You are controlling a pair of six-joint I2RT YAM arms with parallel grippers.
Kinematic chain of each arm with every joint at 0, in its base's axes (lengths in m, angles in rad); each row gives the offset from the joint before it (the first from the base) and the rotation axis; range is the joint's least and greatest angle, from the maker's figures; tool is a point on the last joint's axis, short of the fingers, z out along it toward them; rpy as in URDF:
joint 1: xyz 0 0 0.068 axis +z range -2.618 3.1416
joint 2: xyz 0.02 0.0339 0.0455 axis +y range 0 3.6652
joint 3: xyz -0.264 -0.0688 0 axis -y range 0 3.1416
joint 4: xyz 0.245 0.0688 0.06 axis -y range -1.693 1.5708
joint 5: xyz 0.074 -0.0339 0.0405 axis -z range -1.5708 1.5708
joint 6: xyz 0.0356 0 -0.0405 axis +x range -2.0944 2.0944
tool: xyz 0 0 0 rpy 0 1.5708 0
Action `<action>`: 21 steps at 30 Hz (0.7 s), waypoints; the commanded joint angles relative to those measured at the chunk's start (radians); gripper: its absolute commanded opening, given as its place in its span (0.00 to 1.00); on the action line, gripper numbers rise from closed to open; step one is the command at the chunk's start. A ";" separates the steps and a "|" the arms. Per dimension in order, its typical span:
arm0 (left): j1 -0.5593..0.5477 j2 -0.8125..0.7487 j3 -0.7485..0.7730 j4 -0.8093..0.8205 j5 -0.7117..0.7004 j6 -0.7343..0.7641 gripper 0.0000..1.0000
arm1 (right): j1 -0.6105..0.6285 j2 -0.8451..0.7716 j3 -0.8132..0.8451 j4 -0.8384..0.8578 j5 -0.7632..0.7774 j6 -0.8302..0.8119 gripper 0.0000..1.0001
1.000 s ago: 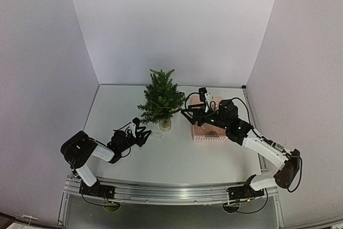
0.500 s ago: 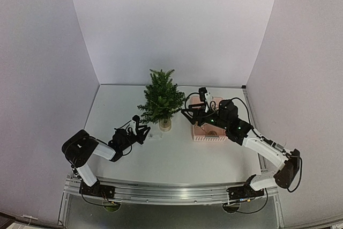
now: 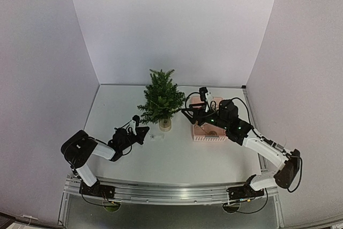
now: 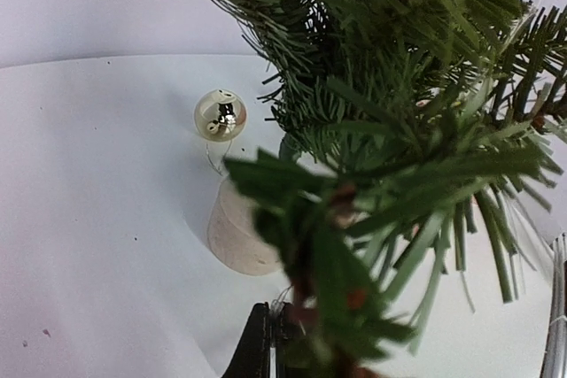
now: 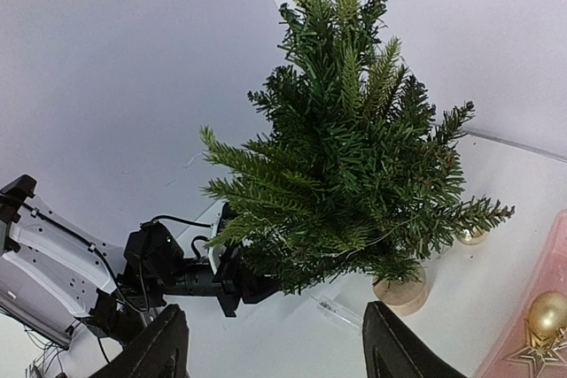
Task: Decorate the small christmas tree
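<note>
Left wrist view: left gripper [image 4: 270,343], fingers together, noses under the small christmas tree [image 3: 161,100] mid-table, right gripper [image 5: 275,343] spread wide nearby—snagged branches could tip it.

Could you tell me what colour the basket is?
Pink; the basket shows best in the top external view.
</note>
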 commanded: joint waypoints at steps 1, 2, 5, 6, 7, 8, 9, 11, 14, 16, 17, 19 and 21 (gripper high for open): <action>-0.001 -0.104 0.033 -0.056 0.083 -0.121 0.00 | 0.001 -0.023 0.020 0.008 0.008 -0.006 0.65; -0.001 -0.120 0.039 -0.071 0.109 -0.144 0.00 | 0.001 -0.027 0.002 0.006 0.000 -0.011 0.65; -0.001 -0.155 0.050 -0.098 0.190 -0.231 0.00 | 0.001 -0.061 -0.089 0.010 0.004 -0.056 0.67; -0.001 -0.165 0.051 -0.106 0.207 -0.258 0.00 | 0.001 -0.075 -0.129 0.014 0.020 -0.081 0.68; -0.001 -0.177 0.053 -0.117 0.216 -0.280 0.00 | 0.001 -0.079 -0.155 0.017 0.045 -0.108 0.69; -0.001 -0.188 0.057 -0.134 0.223 -0.288 0.00 | 0.001 -0.075 -0.174 0.018 0.060 -0.144 0.69; -0.001 -0.198 0.061 -0.145 0.232 -0.291 0.00 | 0.002 -0.057 -0.188 0.023 0.059 -0.176 0.69; -0.001 -0.220 0.071 -0.174 0.249 -0.291 0.00 | 0.012 -0.005 -0.193 0.034 0.031 -0.222 0.70; -0.001 -0.236 0.086 -0.205 0.274 -0.303 0.00 | 0.064 0.083 -0.180 0.050 0.045 -0.304 0.70; -0.001 -0.237 0.094 -0.218 0.283 -0.327 0.00 | 0.126 0.120 -0.201 0.094 0.118 -0.392 0.70; -0.001 -0.238 0.098 -0.223 0.289 -0.335 0.00 | 0.155 0.142 -0.231 0.172 0.156 -0.432 0.70; -0.001 -0.247 0.102 -0.230 0.290 -0.339 0.00 | 0.210 0.185 -0.282 0.326 0.208 -0.485 0.71; -0.001 -0.258 0.102 -0.239 0.290 -0.339 0.00 | 0.254 0.267 -0.270 0.402 0.263 -0.517 0.72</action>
